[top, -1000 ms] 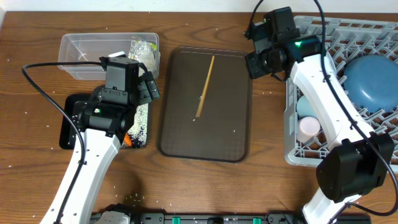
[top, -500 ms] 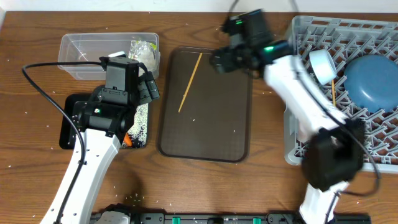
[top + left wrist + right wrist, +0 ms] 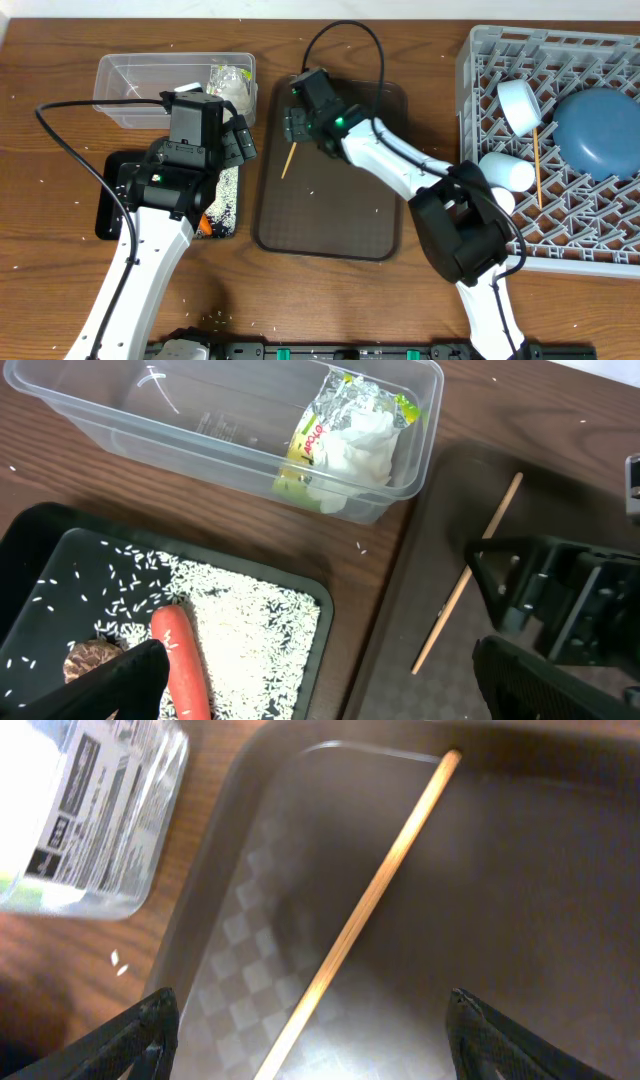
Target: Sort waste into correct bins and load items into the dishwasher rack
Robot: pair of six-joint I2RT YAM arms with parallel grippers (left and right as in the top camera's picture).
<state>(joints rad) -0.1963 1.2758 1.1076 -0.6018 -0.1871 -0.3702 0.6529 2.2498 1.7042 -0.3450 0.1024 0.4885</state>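
right claw [image 3: 315, 1045] is hanging over the brown serving tray [image 3: 560, 920] with its fingers spread wide. a wooden chopstick [image 3: 360, 915] is lying flat on the tray, running up between the fingers toward the upper right of the wrist frame and touching neither. seen from overhead, that chopstick is sitting in the tray's upper left corner. left claw [image 3: 320, 695] is hovering, also spread and holding nothing, above the black tray [image 3: 40, 550], where an orange carrot [image 3: 180, 660], a brown food lump [image 3: 85, 658] and loose rice [image 3: 245, 625] are lying. beyond it, the clear tub [image 3: 200, 420] is holding a yellow-green wrapper [image 3: 310, 435] with a crumpled tissue [image 3: 360, 440]. at the right of the overhead frame, the grey rack [image 3: 468, 150] is carrying the dark blue bowl [image 3: 600, 125], pale cups [image 3: 520, 105] on their sides and a second chopstick [image 3: 538, 165].
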